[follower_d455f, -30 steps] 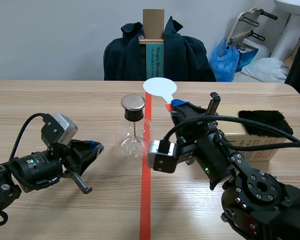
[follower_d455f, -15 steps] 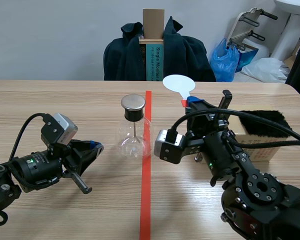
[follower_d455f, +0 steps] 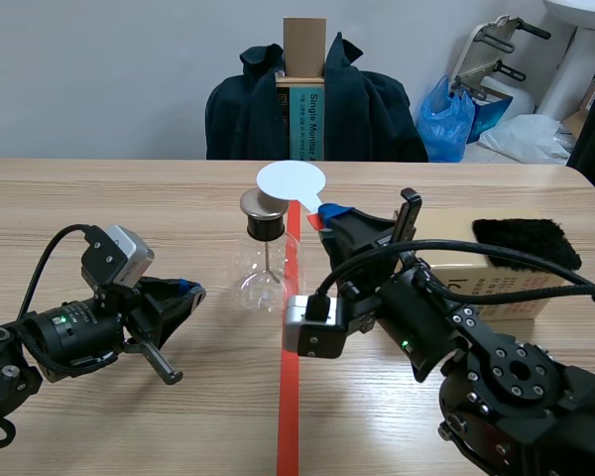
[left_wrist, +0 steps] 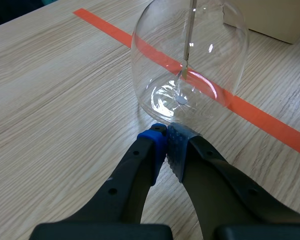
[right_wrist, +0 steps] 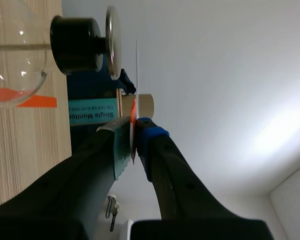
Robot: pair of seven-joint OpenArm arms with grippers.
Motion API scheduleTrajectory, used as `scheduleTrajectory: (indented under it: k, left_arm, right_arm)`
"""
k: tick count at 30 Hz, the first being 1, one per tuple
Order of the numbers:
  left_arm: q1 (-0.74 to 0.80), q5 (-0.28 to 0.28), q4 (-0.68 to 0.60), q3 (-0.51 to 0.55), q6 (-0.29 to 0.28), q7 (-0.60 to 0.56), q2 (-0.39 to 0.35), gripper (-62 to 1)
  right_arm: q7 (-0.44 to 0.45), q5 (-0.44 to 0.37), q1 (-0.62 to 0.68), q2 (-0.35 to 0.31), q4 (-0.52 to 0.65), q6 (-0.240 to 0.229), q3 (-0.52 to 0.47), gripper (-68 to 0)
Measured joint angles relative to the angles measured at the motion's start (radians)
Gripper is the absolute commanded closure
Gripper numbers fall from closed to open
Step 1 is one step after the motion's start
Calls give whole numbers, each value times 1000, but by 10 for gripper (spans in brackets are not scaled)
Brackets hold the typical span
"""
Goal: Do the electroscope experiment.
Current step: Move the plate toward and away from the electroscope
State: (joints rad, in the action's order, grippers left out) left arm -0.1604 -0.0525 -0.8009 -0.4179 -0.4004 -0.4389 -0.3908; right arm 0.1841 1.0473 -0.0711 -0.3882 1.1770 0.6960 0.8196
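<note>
The electroscope, a clear glass flask [follower_d455f: 266, 273] with a black stopper and a round metal cap [follower_d455f: 264, 203], stands just left of the red tape line. My right gripper [follower_d455f: 329, 214] is shut on the red handle of a white disc paddle [follower_d455f: 291, 181], which hovers just above the cap. Seen edge-on in the right wrist view, the white disc paddle [right_wrist: 136, 70] lies close beside the metal cap [right_wrist: 113, 42], a thin gap showing. My left gripper [left_wrist: 166, 145] is shut on nothing, held just above the table with its tips at the foot of the flask [left_wrist: 190, 65].
A cardboard box [follower_d455f: 496, 278] topped with a black fur pad [follower_d455f: 526, 243] sits at the right behind my right arm. A chair draped with a dark jacket [follower_d455f: 312, 104] stands across the table. Blue bags lie on the floor at the back right.
My right gripper swung the disc right, away from the flask, then back left; the disc now hangs over the metal cap. The left arm has not moved.
</note>
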Motion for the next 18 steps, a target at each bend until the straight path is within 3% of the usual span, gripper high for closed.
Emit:
scheduleTrajectory:
  k: [10,18]
  left_arm:
    - [0,0,0,0,0,0,0,-28]
    - [0,0,0,0,0,0,0,-28]
  right_arm:
    - [100,0,0,0,0,0,0,-6]
    - [115,0,0,0,0,0,0,-6]
